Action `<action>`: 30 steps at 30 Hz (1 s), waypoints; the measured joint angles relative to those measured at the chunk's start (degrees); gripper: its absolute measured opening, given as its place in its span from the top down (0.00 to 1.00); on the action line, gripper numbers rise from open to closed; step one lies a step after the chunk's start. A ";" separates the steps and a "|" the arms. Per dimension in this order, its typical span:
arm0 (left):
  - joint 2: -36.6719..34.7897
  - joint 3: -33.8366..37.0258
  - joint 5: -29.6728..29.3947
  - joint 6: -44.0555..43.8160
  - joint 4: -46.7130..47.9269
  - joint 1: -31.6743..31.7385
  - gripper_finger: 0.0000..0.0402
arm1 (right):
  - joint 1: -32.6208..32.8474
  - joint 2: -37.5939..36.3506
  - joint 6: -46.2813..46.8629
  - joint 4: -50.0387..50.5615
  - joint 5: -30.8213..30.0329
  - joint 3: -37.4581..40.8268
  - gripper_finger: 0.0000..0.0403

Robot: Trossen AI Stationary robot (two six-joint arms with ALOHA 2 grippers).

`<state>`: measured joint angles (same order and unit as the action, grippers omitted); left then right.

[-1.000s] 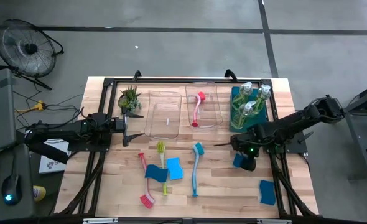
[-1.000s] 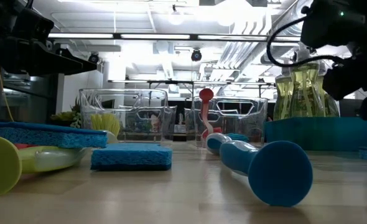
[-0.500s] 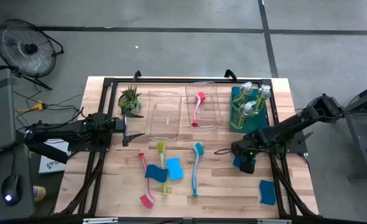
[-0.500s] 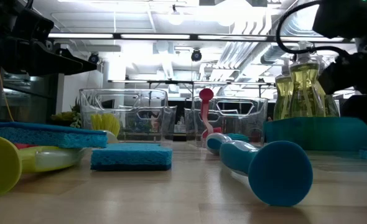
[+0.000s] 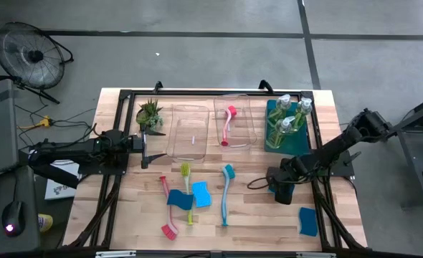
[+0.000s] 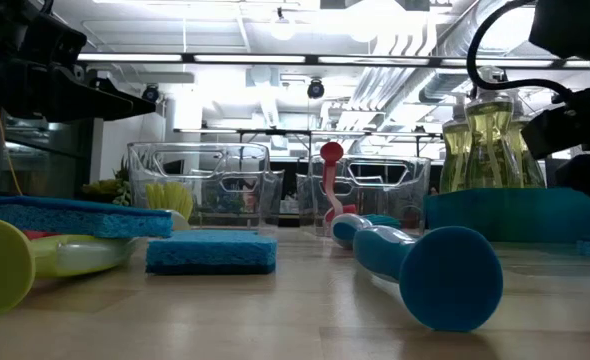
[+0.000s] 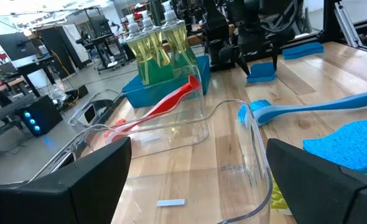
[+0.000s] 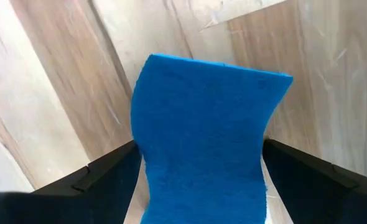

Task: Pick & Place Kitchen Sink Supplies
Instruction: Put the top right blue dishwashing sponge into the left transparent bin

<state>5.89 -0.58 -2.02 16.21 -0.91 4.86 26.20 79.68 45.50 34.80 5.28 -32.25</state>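
A blue sponge lies on the table near the right edge. My right gripper points down over it, open, one finger on either side of the sponge. My left gripper waits open at the table's left side, level, facing the clear bins. Mid-table lie a teal brush, a red brush, a yellow-green brush and two more sponges. Another sponge lies at the near right. Soap bottles stand in the teal bin. My right gripper comes at the sponge from above, pointing down. Its fingers stand close beside two opposite edges of the sponge, which lies on the table. Whether they touch it I cannot tell.
Two clear bins stand at the far middle; the right one holds a red brush, and the left one holds no brush. A small potted plant stands at the far left. Bare wood shows between the teal brush and the right gripper.
My right gripper has gone down and toward the table's near edge, turning at the wrist, and now stands over the sponge. Its opening stays the same. The sponge has not moved.
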 joint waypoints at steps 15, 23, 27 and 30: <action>-0.02 0.00 0.00 0.00 -0.01 0.00 0.09 | 4.24 0.26 0.85 -0.45 -6.92 0.33 0.17; -0.02 0.00 -0.02 0.00 0.00 0.00 0.09 | 8.16 0.49 0.61 -1.08 -10.28 0.46 0.21; 0.00 0.00 -0.02 0.00 0.00 0.02 0.09 | 8.72 0.90 0.52 -1.25 -10.51 0.33 0.27; -0.02 0.00 -0.02 0.00 -0.01 0.01 0.09 | 8.89 0.90 0.43 -1.26 -10.77 0.33 0.32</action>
<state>5.87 -0.58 -2.04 16.21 -0.91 4.87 35.09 80.58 45.92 33.54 -5.49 -31.92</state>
